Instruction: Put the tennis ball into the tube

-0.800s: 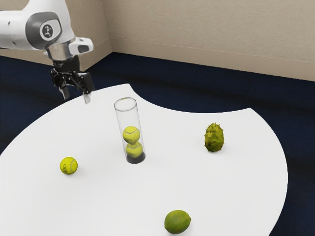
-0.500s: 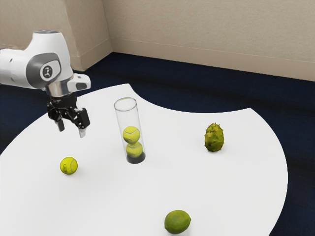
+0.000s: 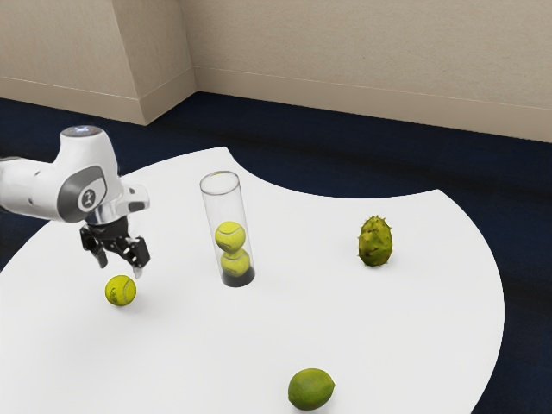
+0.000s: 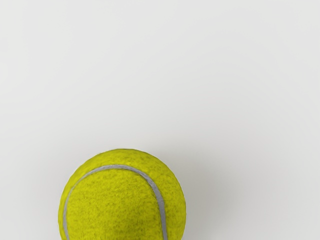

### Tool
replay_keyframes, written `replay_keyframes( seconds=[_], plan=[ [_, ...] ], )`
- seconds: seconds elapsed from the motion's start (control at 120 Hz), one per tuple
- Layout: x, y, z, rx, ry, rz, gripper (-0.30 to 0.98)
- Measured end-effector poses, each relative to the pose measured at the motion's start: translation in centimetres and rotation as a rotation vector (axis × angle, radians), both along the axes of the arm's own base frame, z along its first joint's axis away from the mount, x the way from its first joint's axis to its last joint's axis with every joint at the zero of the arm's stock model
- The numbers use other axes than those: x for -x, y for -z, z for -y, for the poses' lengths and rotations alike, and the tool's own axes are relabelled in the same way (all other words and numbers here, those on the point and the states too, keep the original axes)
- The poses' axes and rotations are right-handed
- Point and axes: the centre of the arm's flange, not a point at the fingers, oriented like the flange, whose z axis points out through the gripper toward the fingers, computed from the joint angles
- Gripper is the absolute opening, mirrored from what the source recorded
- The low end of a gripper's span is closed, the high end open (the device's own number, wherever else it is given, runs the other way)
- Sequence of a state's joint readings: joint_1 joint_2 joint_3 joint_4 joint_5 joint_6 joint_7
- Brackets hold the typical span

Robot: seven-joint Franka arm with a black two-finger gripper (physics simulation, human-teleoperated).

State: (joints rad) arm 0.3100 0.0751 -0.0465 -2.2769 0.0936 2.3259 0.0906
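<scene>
Loose tennis ball (image 3: pixel 123 291), illegible mark (image 3: pixel 114 294)

no legible text, unreadable emblem (image 3: pixel 87 199) on the arm (image 3: pixel 84 156)

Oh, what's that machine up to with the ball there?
The robot arm has its open gripper just above the loose tennis ball, apparently about to pick it up. It holds nothing at the moment. The ball rests on the white table, and the clear tube stands nearby with two balls inside. The loose one is probably meant to join them.
</scene>
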Motion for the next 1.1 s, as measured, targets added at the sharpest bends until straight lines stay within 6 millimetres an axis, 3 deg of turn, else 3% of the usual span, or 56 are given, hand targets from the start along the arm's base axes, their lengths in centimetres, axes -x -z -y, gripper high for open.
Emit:
replay_keyframes(
  seconds=[0.133, 0.342, 0.483, 0.6, 0.9, 1.05, 1.1],
  plan=[
    [0.9, 2.4, -2.4, 0.01, -0.048, -0.022, 0.69],
    [0.6, 5.3, -2.3, 0.026, -0.049, -0.049, 0.69],
    [0.2, 6.2, -2.4, 0.031, -0.051, -0.053, 0.68],
    [0.1, 6.7, -2.4, 0.033, -0.052, -0.055, 0.6],
    [-0.1, 7.1, -2.5, 0.031, -0.055, -0.05, 0.42],
    [-0.2, 5.4, -2.6, 0.017, -0.06, -0.026, 0.32],
    [-0.2, 4.0, -2.5, 0.011, -0.065, -0.009, 0.28]
  ],
)
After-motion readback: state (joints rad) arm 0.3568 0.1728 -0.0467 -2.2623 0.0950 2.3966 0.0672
